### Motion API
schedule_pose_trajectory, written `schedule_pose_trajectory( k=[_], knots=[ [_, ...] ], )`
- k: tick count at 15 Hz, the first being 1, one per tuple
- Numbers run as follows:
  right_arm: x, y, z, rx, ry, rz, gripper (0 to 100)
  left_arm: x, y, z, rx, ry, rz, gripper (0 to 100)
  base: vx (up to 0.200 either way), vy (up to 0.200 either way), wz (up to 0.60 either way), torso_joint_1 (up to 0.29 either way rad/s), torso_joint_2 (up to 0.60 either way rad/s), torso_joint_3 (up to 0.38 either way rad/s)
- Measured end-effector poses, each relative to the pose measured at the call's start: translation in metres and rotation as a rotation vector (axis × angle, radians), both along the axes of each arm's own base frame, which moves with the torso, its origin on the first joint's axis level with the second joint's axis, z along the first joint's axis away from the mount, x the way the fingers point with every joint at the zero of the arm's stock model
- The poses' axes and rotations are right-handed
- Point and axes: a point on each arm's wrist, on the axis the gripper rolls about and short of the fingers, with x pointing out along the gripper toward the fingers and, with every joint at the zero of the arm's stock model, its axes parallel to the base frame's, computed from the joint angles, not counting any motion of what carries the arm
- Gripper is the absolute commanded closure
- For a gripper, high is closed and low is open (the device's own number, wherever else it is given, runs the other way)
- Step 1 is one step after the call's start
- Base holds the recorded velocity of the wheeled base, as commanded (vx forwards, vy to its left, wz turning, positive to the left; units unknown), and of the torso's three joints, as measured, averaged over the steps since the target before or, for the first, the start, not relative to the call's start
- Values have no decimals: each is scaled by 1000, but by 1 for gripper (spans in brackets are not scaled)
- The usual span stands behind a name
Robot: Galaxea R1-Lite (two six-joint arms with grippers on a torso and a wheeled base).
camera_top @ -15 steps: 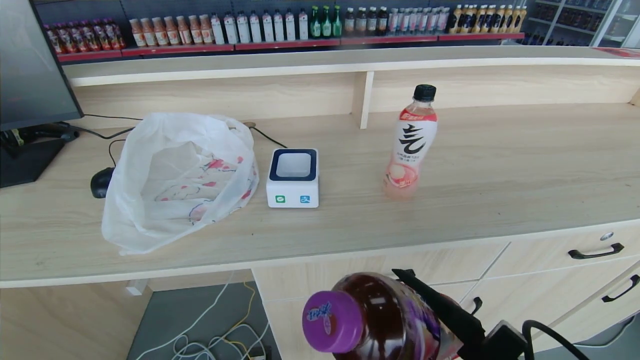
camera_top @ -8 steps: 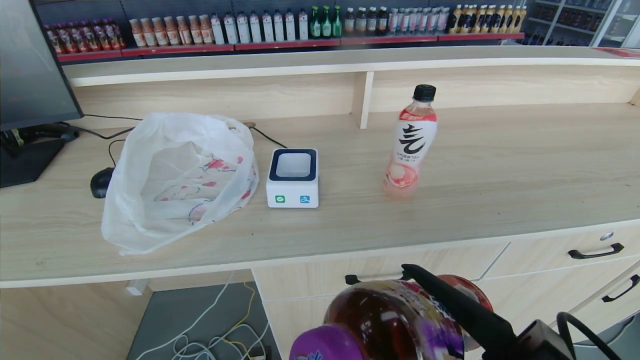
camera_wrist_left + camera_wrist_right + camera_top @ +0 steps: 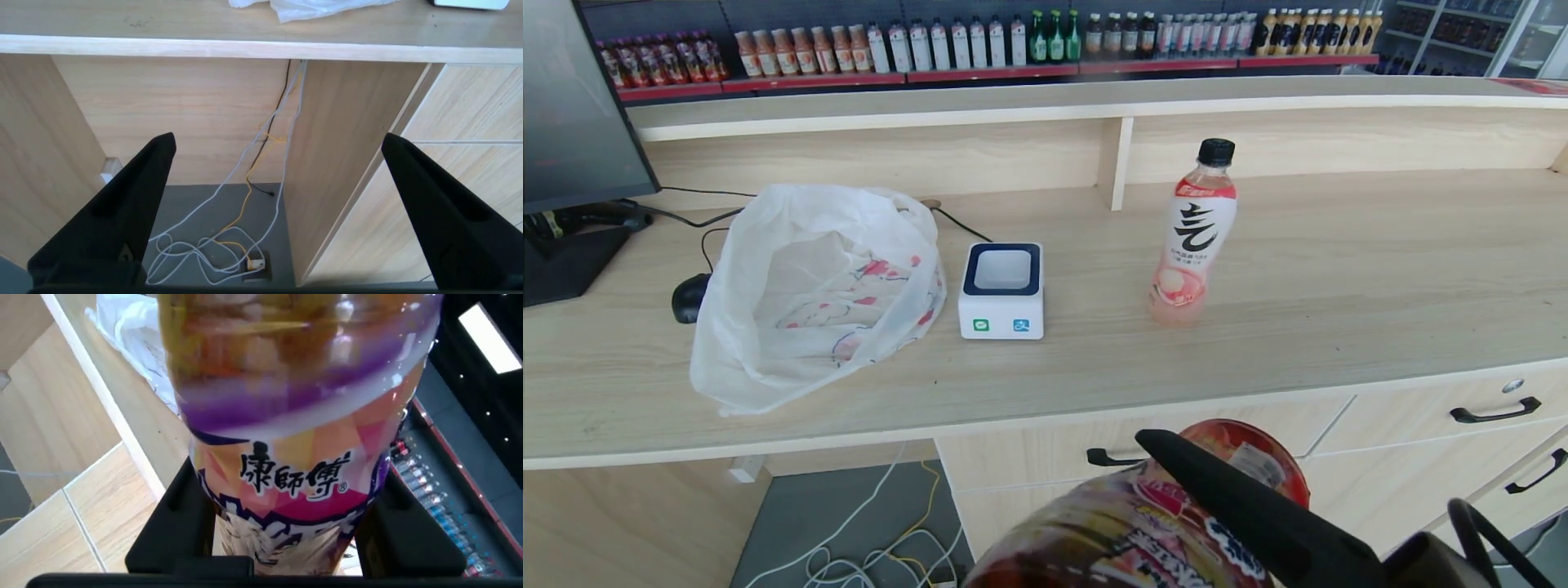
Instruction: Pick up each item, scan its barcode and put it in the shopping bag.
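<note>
Head view is showing the right hand (image 3: 290,518) gripping a bottle of dark drink (image 3: 1094,531) with a purple and pink label. Its black fingers (image 3: 1241,506) are pressing on opposite sides of the bottle's body, and the bottle is hanging tilted in front of the table's (image 3: 1339,294) front edge, higher than the tabletop and before the drawers (image 3: 1494,411), with one rounded end pointing toward them. On the table a pink drink bottle (image 3: 1192,237) with a black cap is standing upright, well apart from the held one and to the right of a white scanner box (image 3: 1002,290) with a dark blue rim. The white shopping bag (image 3: 809,286) is sitting open and crumpled just beside the scanner on its left, with red print on its thin wall. A black mouse (image 3: 689,298) is lying near the bag's far side, and a dark monitor (image 3: 580,106) is standing at the table's left end. Rows of bottles are lining a red shelf (image 3: 1013,73) behind. The left hand (image 3: 278,220) is hanging low in front of the table with its two fingers spread wide and nothing between them, above loose cables (image 3: 221,237) that are lying on the floor.
</note>
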Motion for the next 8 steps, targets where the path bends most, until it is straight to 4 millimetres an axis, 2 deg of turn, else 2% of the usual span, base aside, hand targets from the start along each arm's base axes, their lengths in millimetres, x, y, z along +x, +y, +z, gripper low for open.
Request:
schedule_pose_trajectory(
  k=[8],
  knots=[
    [7, -1, -5, -173, -144, -115, 100, 0, 0, 0, 0, 0, 0, 0, 0, 0, 0, 0, 0, 0]
  ],
)
